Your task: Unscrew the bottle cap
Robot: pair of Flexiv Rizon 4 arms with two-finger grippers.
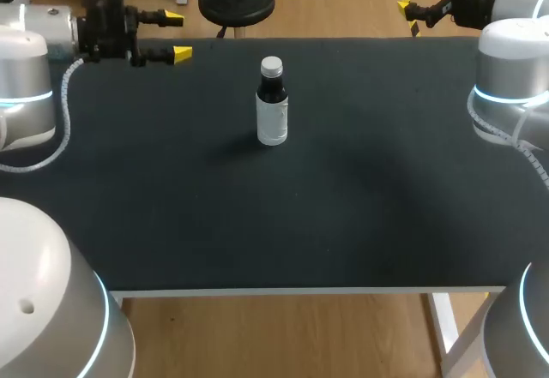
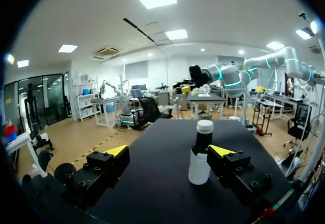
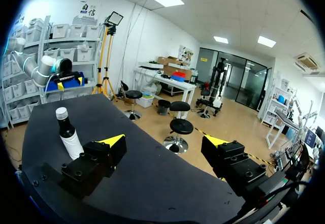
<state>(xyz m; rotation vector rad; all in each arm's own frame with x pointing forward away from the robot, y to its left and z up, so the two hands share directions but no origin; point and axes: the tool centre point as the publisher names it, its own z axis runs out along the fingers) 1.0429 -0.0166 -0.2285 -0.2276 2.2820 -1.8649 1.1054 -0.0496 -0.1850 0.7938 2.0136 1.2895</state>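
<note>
The bottle (image 1: 272, 108) stands upright on the surface (image 1: 257, 224), cap (image 1: 272, 67) on, at four o'clock from the nearer left tool (image 1: 177, 37). It and the right tool (image 1: 410, 14) gape wide, empty.

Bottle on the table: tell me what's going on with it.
Nothing is handling it yet. The dark bottle stands upright on the black table, its white cap on. The left hand hangs open at the far left edge, the right hand open at the far right corner; neither touches the bottle.
</note>
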